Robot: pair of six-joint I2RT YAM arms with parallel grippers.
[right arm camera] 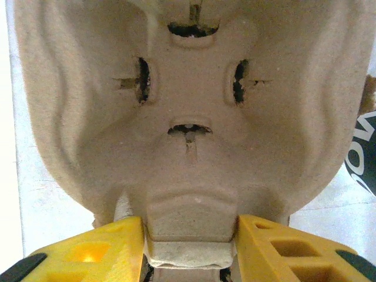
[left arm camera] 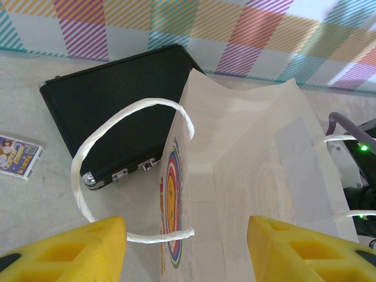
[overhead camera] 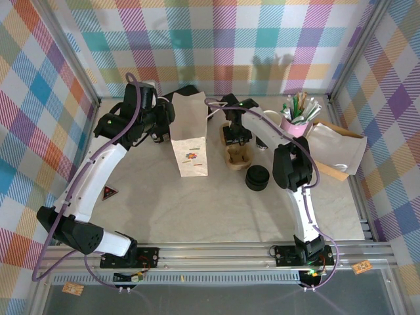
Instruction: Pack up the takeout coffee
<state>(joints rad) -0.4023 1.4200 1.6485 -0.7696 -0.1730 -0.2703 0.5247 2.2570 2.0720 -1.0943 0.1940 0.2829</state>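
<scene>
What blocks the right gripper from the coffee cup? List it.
The pulp cup carrier is held between the fingers of the right gripper, so that gripper is occupied. The takeout coffee stands off to its side by the pink cup, with the right arm's own link partly over it.

bag [overhead camera: 189, 141] left of tray [overhead camera: 237, 156], lids [overhead camera: 258, 177] before it

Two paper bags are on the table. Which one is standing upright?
The white bag with the colourful print, in the middle, stands upright. The other bag lies flat at the right, beside the pink cup.
</scene>
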